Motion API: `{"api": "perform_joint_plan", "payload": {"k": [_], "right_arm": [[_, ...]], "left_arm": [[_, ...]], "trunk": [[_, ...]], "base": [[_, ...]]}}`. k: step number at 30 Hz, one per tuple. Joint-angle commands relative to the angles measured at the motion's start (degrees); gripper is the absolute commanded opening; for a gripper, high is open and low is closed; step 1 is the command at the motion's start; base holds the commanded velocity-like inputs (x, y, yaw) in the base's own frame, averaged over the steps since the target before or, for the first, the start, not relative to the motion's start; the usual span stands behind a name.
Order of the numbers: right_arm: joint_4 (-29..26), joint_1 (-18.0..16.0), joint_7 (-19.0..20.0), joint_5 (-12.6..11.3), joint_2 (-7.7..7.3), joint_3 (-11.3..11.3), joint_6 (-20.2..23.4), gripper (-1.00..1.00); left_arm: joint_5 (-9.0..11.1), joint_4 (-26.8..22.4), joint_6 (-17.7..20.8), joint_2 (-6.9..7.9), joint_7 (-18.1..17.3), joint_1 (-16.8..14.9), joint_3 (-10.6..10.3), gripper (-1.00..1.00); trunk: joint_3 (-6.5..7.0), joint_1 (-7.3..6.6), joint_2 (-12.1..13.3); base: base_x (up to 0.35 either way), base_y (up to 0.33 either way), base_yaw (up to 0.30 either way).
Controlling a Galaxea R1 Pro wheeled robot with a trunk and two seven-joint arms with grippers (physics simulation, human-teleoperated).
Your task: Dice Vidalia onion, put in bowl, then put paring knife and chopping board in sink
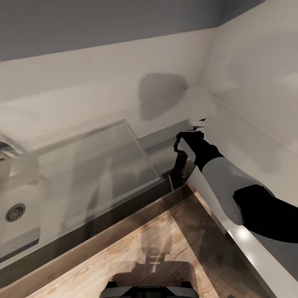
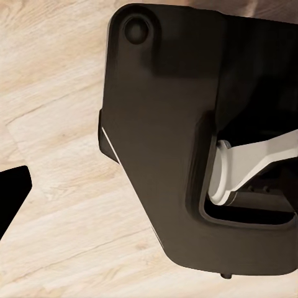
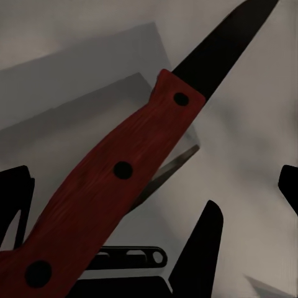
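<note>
The paring knife has a red-brown riveted handle and a thin dark pointed blade. It lies across my right gripper, which is open. In the head view my right gripper hangs fingers-down over the grey countertop in the corner, just past the drainboard end of the sink. The sink's round drain lies far left. One dark fingertip of my left gripper hovers above the wood floor. The onion, chopping board and bowl are out of view.
Pale walls meet in a corner behind the counter. The counter runs along both walls with a light-wood front edge. Light plank floor lies below. My own dark base sits under the left wrist.
</note>
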Motion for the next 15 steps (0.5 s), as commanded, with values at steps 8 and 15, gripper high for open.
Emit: {"api": "perform_joint_plan", "payload": {"k": [8, 15], "right_arm": [[1.7, 0.0, -0.5, -0.5, -0.04, 0.4, 0.6, 1.00], [1.7, 0.0, -0.6, -0.4, -0.11, 0.4, 0.6, 1.00]], "left_arm": [[-0.1, -0.1, -0.1, -0.07, -0.3, 0.0, 0.3, 1.00], [-0.1, -0.1, -0.1, -0.07, -0.3, 0.0, 0.3, 1.00]], "trunk": [[-0.08, 0.06, -0.1], [-0.08, 0.06, -0.1]], "base": [[0.000, 0.000, 0.000], [0.000, 0.000, 0.000]]}}
